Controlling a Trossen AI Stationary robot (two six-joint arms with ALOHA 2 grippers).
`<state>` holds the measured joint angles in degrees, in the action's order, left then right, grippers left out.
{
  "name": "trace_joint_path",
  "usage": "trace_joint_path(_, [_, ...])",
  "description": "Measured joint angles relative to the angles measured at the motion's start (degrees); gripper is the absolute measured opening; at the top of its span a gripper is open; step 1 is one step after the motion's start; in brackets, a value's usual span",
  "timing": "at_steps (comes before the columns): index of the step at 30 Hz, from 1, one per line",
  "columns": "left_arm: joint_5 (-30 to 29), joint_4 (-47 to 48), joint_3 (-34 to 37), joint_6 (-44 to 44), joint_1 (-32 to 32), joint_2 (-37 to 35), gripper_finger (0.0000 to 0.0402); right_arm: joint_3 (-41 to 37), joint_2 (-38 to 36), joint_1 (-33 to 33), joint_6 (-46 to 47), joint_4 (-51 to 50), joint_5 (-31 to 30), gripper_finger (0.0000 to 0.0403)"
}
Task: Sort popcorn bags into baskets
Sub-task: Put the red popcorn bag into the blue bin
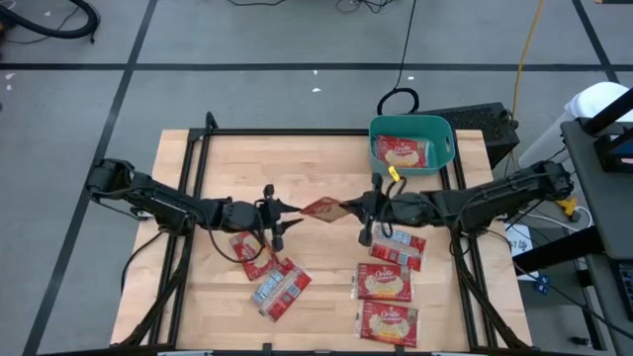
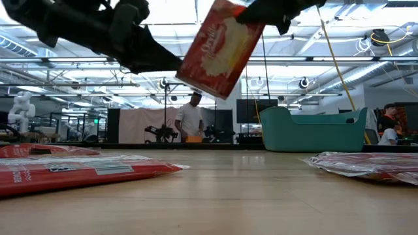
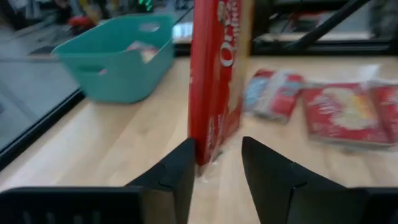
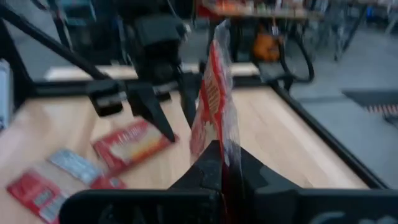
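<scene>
While one bag lies in the basket, the right tool pinches another aloft, the left tool open around its edge; several remain on the worktop.

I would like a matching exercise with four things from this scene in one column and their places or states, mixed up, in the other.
Things:
1. left pincer
2. right pincer
3. teal basket
4. raised popcorn bag

States:
A. holds one bag lying flat inside
B. hangs in the air above the table
C. open, fingers on each side of the bag
D. shut on the bag's edge

Pairs: 1-C, 2-D, 3-A, 4-B
</scene>
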<state>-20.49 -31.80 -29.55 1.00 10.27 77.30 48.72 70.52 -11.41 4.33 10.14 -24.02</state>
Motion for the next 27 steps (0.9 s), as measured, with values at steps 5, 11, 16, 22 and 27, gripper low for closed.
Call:
trace_joint_path(5, [0.67,-5.21,1.87,-0.40,0.10,0.00,0.0199,-6.98,0.00,-1.22,-2.03,16.98,-0.43,0.0000])
trace_joint_path(11, [0.74,-6.66,1.87,0.55,0.10,0.00,0.0269,-14.75,0.00,-1.08,-3.37,32.85,-1.76,0.0000])
trace_joint_path(16, [0.78,-10.22,1.87,0.84,-0.74,0.01,0.0284,-19.08,-0.02,-1.08,-5.08,42.38,-1.80,0.0000])
trace_joint_path(22, [4.16,-15.20,1.87,1.00,-4.42,1.36,0.0267,-20.50,-0.02,-0.75,-7.03,44.75,-1.79,0.0000])
trace_joint_path(27, [5.82,-18.84,1.84,0.38,-8.46,4.45,0.0250,-20.50,-0.02,-0.28,-8.56,44.91,-1.67,0.0000])
